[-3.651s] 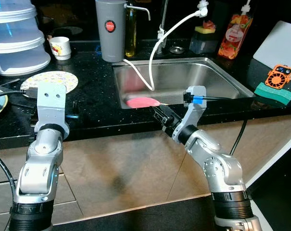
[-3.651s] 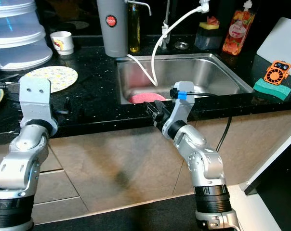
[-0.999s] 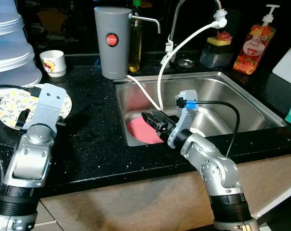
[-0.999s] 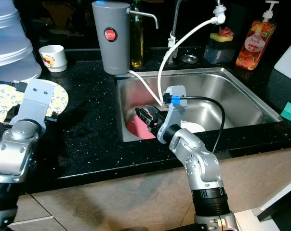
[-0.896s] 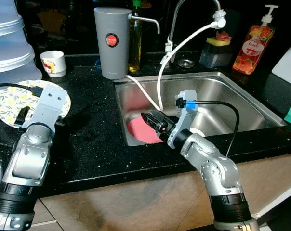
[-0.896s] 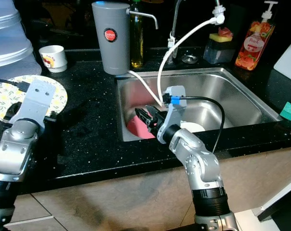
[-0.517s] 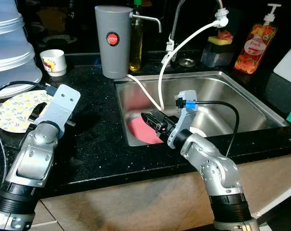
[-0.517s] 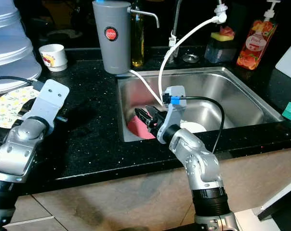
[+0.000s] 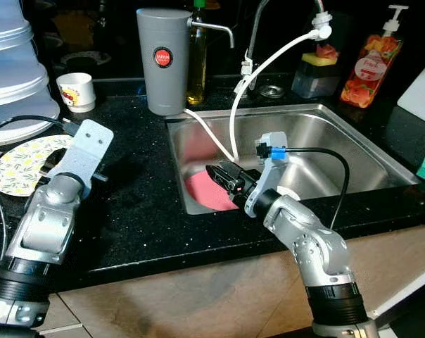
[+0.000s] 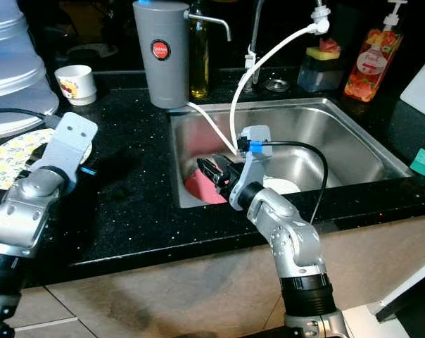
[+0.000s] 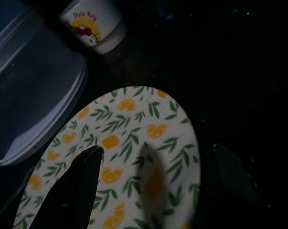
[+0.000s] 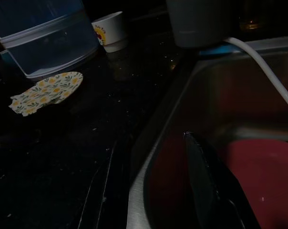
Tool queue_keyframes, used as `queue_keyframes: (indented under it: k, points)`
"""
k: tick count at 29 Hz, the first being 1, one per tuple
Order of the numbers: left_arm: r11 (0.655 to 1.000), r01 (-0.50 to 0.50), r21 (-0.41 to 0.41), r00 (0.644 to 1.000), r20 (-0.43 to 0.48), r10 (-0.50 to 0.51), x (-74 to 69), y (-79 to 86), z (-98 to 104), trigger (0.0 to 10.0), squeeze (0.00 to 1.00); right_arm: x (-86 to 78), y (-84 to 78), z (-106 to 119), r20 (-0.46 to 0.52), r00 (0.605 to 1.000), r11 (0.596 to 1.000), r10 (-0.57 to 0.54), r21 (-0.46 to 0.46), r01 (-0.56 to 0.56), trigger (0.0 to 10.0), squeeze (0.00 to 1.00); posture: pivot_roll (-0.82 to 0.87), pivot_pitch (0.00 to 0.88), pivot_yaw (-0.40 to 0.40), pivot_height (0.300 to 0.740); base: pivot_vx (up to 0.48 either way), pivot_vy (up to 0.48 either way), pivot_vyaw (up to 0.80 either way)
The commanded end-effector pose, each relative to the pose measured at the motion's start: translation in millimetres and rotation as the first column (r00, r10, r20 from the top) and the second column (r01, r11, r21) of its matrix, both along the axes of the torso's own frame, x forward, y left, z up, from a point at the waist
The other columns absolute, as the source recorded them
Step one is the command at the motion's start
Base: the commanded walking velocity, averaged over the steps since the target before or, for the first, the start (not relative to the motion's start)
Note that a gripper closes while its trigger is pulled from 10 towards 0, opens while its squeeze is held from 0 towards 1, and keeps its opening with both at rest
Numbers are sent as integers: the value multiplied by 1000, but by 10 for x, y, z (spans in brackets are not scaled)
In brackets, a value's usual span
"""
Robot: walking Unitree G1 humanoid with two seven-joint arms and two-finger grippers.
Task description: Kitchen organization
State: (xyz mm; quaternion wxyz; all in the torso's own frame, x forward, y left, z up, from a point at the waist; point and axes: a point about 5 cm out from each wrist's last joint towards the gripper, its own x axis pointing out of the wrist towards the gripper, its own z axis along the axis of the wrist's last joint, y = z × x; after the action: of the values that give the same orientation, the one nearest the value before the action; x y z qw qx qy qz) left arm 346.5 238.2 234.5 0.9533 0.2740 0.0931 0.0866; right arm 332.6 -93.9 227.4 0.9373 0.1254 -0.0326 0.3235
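**A:** What might go wrong here?

**B:** The right gripper (image 9: 219, 172) hangs over the steel sink (image 9: 353, 130), near its left wall, above a pink plate (image 9: 205, 191) lying on the sink floor. Its two black fingers stand spread apart, holding nothing. A white hose (image 9: 235, 105) drops from the faucet into the sink just behind the gripper. My judgement: if the arm swings back, it could snag that hose. The plate lies flat against the steel, so the fingers may slide off its rim or scrape the sink wall.

**A:** And the other arm?

**B:** The left gripper (image 11: 153, 164) hovers over a floral plate (image 9: 22, 163) on the black counter, well left of the sink. Its fingers are spread, one over the plate, the other over bare counter. A black cable lies beside that plate and could catch the arm.

**A:** What do the containers hold?

**B:** The sink holds the pink plate and a white round dish (image 10: 281, 186) to its right. Left of the sink, beyond the floral plate, stand stacked clear plastic containers (image 9: 19, 77); their contents cannot be made out. A small white cup (image 9: 77, 91) sits beside them, and I cannot tell what is inside. A grey dispenser (image 9: 163, 60) stands at the sink's back left corner.
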Motion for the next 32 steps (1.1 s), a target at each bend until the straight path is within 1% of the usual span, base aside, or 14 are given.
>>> queue_keyframes:
  k: [1, 3, 8, 9, 12, 13, 18, 19, 20, 21, 23, 27, 29, 32]
  points:
    - [997, -77, 21, 995, -64, 78, 8, 161, -111, 10000, 0, -1, -4, 52, -1, 1000, 1000, 7, 22, -6, 10000, 0, -3, 114, -20, 740, 0, 0, 0]
    - [996, -76, 36, 995, -56, 78, 24, 177, -97, 10000, 0, 1, -4, 55, -3, 1000, 1000, 7, 27, -7, 10000, 0, -3, 114, -20, 740, 0, 0, 0]
    - [996, -85, 31, 995, -47, 86, 65, 200, -89, 10000, 0, -2, 10, 65, -1, 1000, 999, 15, 35, -15, 10000, 0, -4, 115, -21, 740, 0, 0, 0]
    - [994, -102, 42, 994, -39, 104, 85, 226, -85, 8941, 0, -16, 37, 73, 4, 999, 999, 32, 37, -32, 10000, 0, -5, 116, -22, 740, 0, 0, 0]
    - [992, -118, 52, 992, -32, 120, 97, 246, -79, 8941, 0, -23, 52, 77, 7, 999, 998, 42, 37, -43, 10000, 0, -6, 117, -22, 740, 0, 0, 0]
    - [990, -129, 56, 991, -22, 130, 107, 266, -64, 0, 0, -28, 63, 79, 8, 999, 998, 49, 38, -49, 10000, 0, -6, 116, -23, 740, 0, 0, 0]
    - [991, -123, 54, 992, -20, 124, 126, 272, -64, 0, 0, -45, 84, 57, -5, 997, 997, 73, 34, -73, 10000, 0, -7, 117, -22, 740, 0, 0, 0]
    - [992, -119, 52, 993, -22, 120, 128, 268, -74, 0, 0, -75, 110, 3, -27, 992, 993, 120, -2, -120, 10000, 0, -7, 117, -22, 740, 0, 0, 0]
    - [992, -119, 52, 993, -22, 120, 128, 268, -74, 0, 0, -75, 110, 3, -27, 992, 993, 120, -2, -120, 10000, 0, -7, 117, -22, 740, 0, 0, 0]
    - [992, -115, 51, 993, -25, 117, 129, 264, -82, 0, 0, -102, 127, -46, -45, 987, 986, 157, -40, -159, 10000, 0, -7, 117, -22, 740, 0, 0, 0]
    - [993, -110, 50, 993, -29, 111, 135, 251, -95, 0, 0, -185, 167, -80, -31, 967, 965, 252, -66, -253, 10000, 0, -6, 117, -23, 740, 0, 0, 0]
    - [993, -106, 48, 993, -38, 108, 138, 242, -115, 0, 0, -240, 195, -77, -4, 951, 948, 308, -87, -307, 10000, 0, -6, 117, -23, 740, 0, 0, 0]
    - [994, -99, 44, 994, -47, 101, 138, 228, -141, 0, 0, -298, 224, -71, 24, 933, 928, 360, -114, -355, 10000, 0, -7, 118, -22, 740, 0, 0, 0]
    - [995, -95, 40, 994, -50, 97, 139, 217, -153, 0, 0, -322, 237, -60, 43, 924, 920, 380, -121, -373, 10000, 0, -7, 116, -22, 740, 0, 0, 0]
